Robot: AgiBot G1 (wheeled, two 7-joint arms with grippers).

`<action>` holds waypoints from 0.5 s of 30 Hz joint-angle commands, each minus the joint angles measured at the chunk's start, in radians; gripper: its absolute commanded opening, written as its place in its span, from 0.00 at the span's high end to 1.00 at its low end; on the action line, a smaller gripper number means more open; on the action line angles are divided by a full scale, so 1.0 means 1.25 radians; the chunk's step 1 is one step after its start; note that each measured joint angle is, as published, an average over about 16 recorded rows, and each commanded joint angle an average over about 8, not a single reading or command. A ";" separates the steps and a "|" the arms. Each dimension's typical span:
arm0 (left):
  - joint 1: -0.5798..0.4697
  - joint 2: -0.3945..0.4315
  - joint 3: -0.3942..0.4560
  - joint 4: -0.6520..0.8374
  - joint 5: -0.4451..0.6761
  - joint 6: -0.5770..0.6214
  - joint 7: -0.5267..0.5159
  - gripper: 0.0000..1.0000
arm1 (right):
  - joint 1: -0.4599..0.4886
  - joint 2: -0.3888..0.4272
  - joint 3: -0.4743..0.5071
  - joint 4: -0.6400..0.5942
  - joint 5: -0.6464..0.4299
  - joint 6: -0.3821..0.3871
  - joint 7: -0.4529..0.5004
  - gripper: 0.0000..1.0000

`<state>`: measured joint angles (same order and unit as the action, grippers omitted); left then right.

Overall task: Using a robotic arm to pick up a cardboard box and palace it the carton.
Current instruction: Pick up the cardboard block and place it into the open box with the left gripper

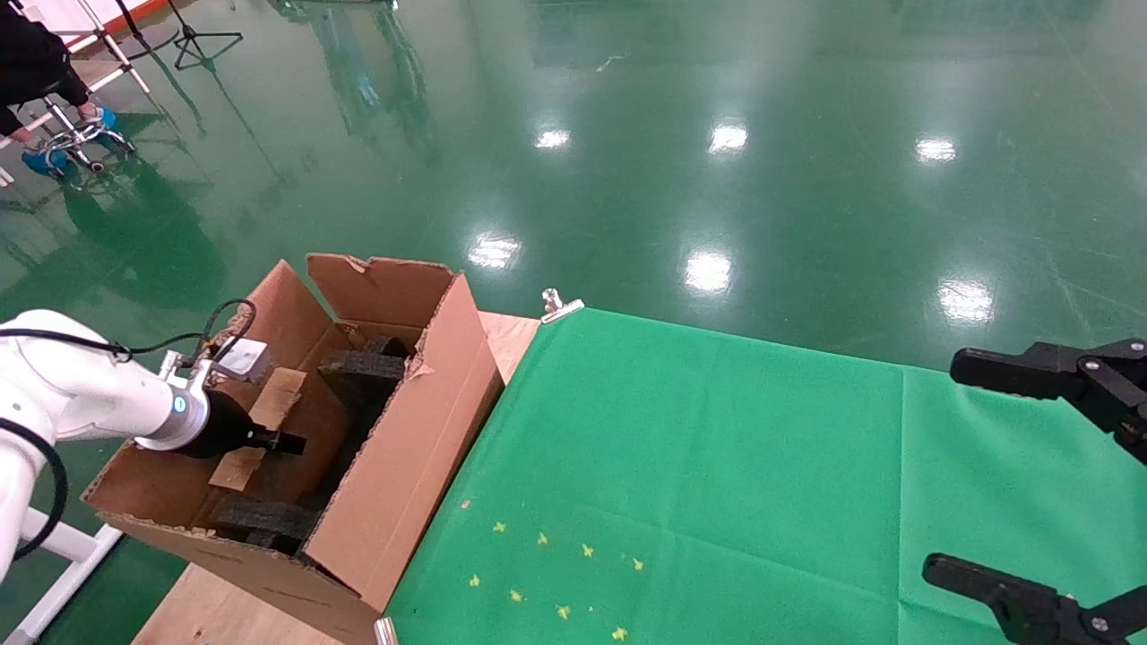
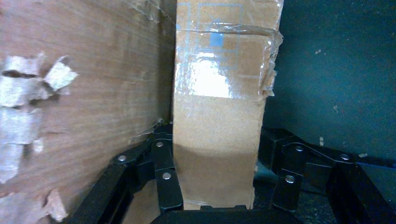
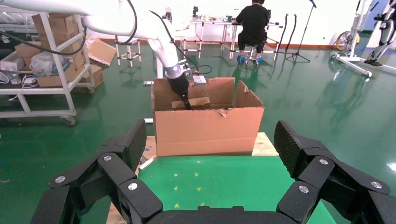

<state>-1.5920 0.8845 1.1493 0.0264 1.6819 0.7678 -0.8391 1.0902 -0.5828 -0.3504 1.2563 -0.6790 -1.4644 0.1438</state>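
Right claw [image 1: 1030,488] is idling wide open and empty over the green surface [image 1: 717,466]. At the far left corner, the robotic arm [image 1: 81,394] is reaching into the carton [image 1: 394,466], left claw [image 2: 219,186] clamping the cardboard box [image 2: 219,112] by its narrow faces; it is looking light, stiff, tape-slick.

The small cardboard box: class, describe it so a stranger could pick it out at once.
Find the large open carton at the left end of the green table. Inside it, the left pincer grips the small cardboard box. Unlike the black foam blocks around it, it is flat, brown and taped.
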 commanded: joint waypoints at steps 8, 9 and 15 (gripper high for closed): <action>-0.015 -0.003 0.003 0.000 0.004 0.009 0.003 0.00 | 0.000 0.000 0.000 0.000 0.000 0.000 0.000 0.00; -0.017 -0.004 0.003 0.000 0.005 0.010 0.004 0.00 | 0.000 0.000 0.000 0.000 0.000 0.000 0.000 0.00; -0.038 -0.008 0.002 -0.004 0.002 0.019 0.008 0.00 | 0.000 0.000 0.000 0.000 0.000 0.000 0.000 0.00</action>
<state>-1.6510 0.8699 1.1462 0.0167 1.6767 0.7987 -0.8294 1.0903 -0.5828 -0.3506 1.2563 -0.6789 -1.4643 0.1438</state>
